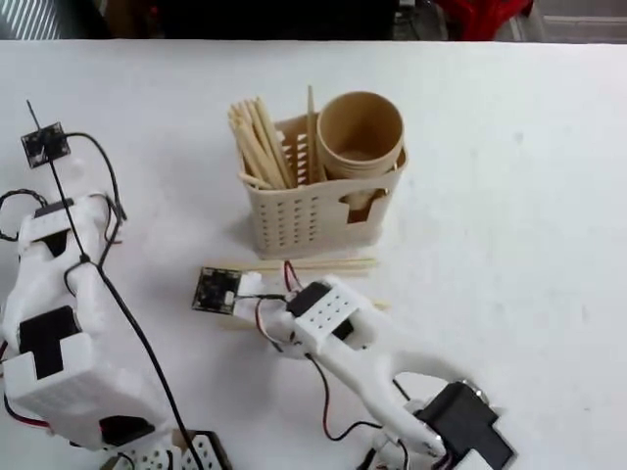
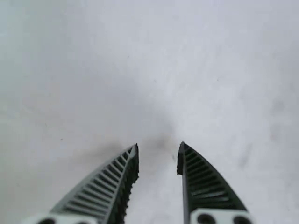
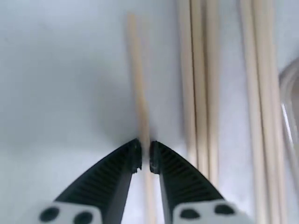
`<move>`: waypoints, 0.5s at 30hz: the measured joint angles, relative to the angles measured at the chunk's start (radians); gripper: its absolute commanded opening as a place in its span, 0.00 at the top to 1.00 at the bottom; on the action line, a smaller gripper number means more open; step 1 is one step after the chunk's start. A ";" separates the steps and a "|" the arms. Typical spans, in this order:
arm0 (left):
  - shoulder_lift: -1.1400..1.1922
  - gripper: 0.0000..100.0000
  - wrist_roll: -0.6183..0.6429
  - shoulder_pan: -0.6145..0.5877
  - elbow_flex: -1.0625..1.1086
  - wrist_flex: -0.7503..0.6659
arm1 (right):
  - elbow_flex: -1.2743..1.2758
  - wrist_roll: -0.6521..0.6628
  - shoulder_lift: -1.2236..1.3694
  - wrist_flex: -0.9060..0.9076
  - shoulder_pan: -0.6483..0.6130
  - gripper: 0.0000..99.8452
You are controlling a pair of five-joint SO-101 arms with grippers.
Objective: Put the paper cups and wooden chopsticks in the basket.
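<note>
Right gripper (image 3: 145,157): jaws nearly closed, apparently pinching one loose chopstick (image 3: 138,84); stick's long axis runs straight out between the tips; further chopsticks (image 3: 201,84) lie parallel just beside it, in front of the basket (image 1: 313,220); left gripper (image 2: 157,154): parted, empty, well apart.

Basket (image 1: 315,217) holds stacked paper cups (image 1: 360,132) in one compartment and upright chopsticks (image 1: 260,142) in the other. Loose chopsticks (image 1: 323,264) lie flat just before the basket, right arm (image 1: 338,318) over them. Left arm (image 1: 54,313) stands well apart.
</note>
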 measured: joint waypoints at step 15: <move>0.000 0.84 0.000 0.000 0.000 0.000 | -0.172 -0.126 -0.678 0.361 0.014 0.98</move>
